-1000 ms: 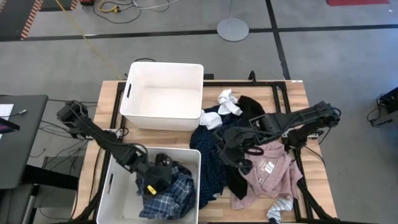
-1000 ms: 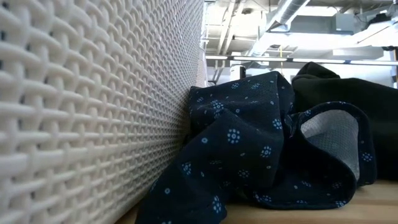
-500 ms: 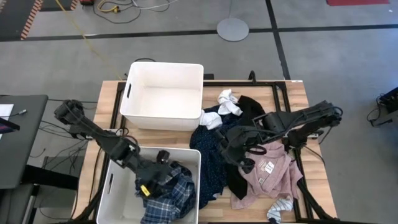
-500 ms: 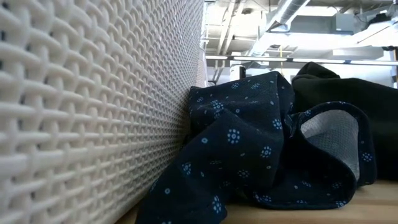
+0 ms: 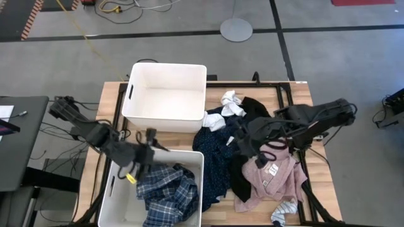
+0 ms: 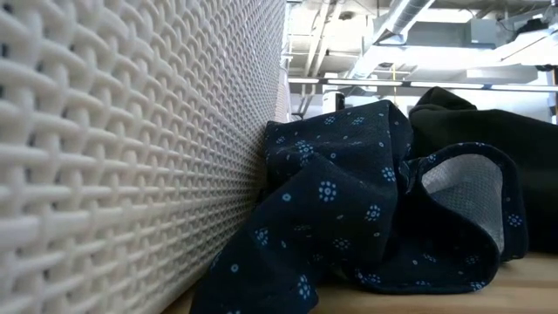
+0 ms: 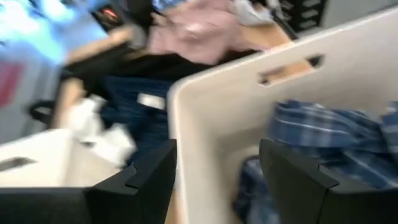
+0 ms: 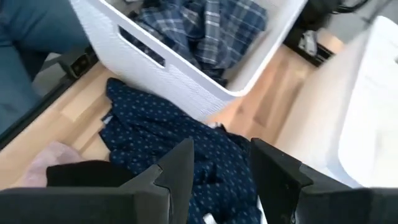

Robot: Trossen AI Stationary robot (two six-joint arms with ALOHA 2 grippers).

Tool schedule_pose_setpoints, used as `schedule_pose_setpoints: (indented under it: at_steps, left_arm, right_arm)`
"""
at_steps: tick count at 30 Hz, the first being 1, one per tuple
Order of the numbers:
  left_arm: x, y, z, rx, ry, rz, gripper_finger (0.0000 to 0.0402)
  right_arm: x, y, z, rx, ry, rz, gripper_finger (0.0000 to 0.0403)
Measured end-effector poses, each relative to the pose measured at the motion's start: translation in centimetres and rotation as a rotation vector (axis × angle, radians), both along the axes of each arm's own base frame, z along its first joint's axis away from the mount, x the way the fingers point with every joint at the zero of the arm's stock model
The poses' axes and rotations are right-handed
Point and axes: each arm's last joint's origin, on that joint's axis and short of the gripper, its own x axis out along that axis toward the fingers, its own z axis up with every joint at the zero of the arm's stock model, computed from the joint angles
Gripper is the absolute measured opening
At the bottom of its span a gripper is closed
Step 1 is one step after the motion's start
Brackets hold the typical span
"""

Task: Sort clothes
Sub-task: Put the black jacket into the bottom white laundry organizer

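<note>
On the table (image 5: 111, 94): 2 white bins at the left side and a heap of clothes to their right.
Near bin (image 5: 111, 189): it holds the blue-white plaid shirt (image 5: 165, 192), crumpled against its right wall.
Far bin (image 5: 165, 101): nothing shows inside it.
Left pincer (image 5: 150, 139): it hovers over the far rim of the near bin, just beyond the plaid shirt. Its 2 fingers stand well apart with nothing between them.
Right pincer (image 5: 242, 140): it hangs above the middle of the heap, over the spot where the navy and black cloth meet. Its fingers are parted by a moderate gap and grip nothing.
Navy dotted piece (image 5: 211, 161): it lies just right of both bins and touches the near bin's woven wall, as the low view shows.
Black piece (image 5: 255, 110): it spreads to the right of the navy piece, partly under the right arm.
Pale pink shirt (image 5: 278, 178): it lies at the near right of the heap, with a white tag facing up.
White socks (image 5: 232, 104): 2 small white pieces rest at the far edge of the heap, close to the far bin's right corner.
Striped sock (image 5: 284, 211): it lies at the near edge of the table, touching the hem of the pink shirt.
</note>
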Motion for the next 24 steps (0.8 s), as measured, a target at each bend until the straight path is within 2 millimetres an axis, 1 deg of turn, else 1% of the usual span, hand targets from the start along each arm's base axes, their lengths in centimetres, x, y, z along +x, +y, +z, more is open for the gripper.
schedule_pose_setpoints:
  at_steps: [8, 15, 17, 19, 24]
  left_arm:
    - [-2.5, 2.2, 2.1, 0.093, -0.126, 0.094, 0.0222]
    - [-4.4, 3.7, 3.0, 0.140, -0.169, 0.130, 0.0222]
    - [-5.0, 4.1, 2.8, 0.146, -0.180, 0.136, 0.0222]
    - [-5.4, 4.5, 2.4, 0.144, -0.194, 0.145, 0.0222]
    - [-6.6, 5.7, 0.4, 0.115, -0.232, 0.175, 0.0222]
  right_arm:
    - [-3.4, -1.4, 1.5, 0.002, -0.007, -0.137, 0.0172]
    - [-5.7, -2.3, 1.8, 0.038, 0.044, -0.271, 0.0172]
    - [-6.0, -2.4, 1.4, 0.050, 0.054, -0.303, 0.0172]
    - [-6.5, -2.6, 0.6, 0.052, 0.073, -0.339, 0.0173]
    - [-7.4, -3.1, -2.5, 0.040, 0.125, -0.459, 0.0172]
